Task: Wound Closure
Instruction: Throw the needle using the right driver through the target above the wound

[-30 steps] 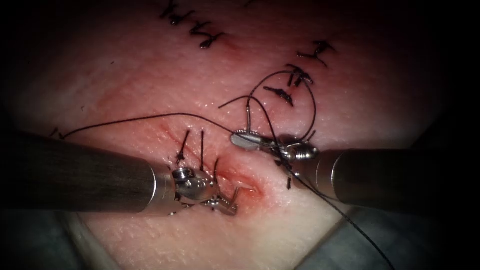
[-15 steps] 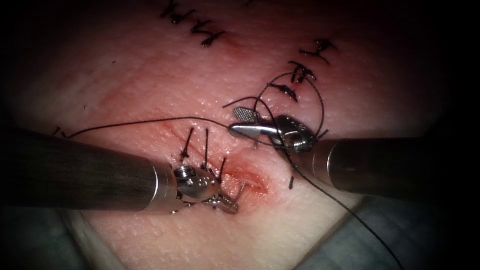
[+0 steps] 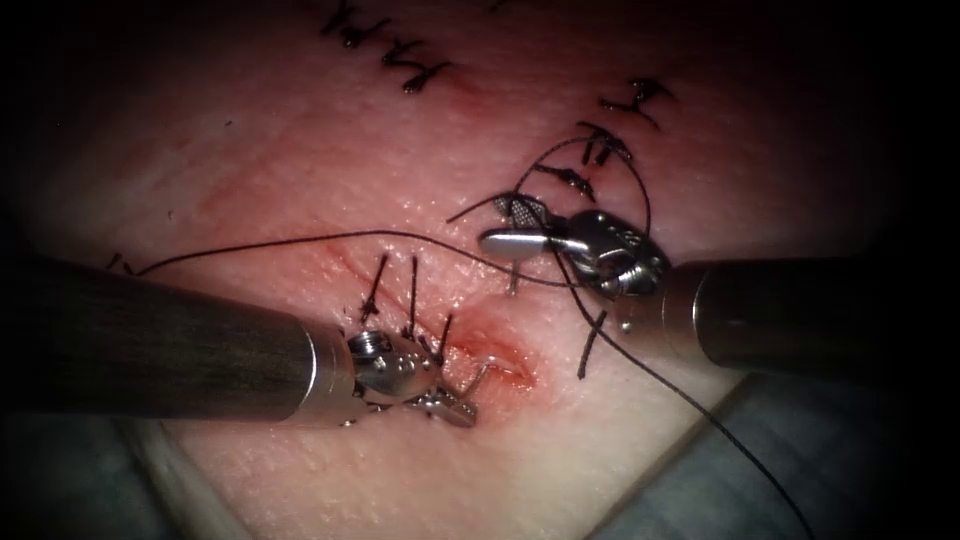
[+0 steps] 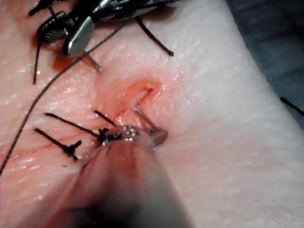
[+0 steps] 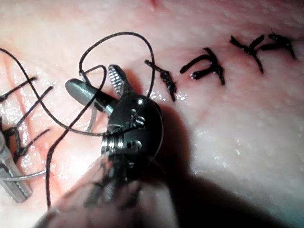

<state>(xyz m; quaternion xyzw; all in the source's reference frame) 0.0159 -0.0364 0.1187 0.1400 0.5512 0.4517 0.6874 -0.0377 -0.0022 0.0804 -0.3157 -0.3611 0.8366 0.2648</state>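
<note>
The open end of the cut (image 3: 505,352) lies on the tissue (image 3: 300,150), wet with red fluid. My left tool (image 3: 455,405) is shut on the curved needle (image 3: 482,378) near its tip, at the cut's left lip. The needle (image 4: 142,116) runs into the cut, and its tail (image 3: 513,285) stands out of the tissue on the right side. My right tool (image 3: 502,225) hovers open around that tail, holding nothing. Black thread (image 3: 300,240) runs leftward across the tissue and loops around the right tool (image 5: 92,78).
Finished stitches (image 3: 390,290) with cut ends cross the cut above the left tool. Older stitch rows (image 3: 600,150) lie farther back. The tissue's edge meets a grey-blue drape (image 3: 800,450) at the lower right, where the thread trails off.
The right tool's jaws opened and it drew up and to the right, letting go of the needle's tail. The left tool stayed put on the needle.
</note>
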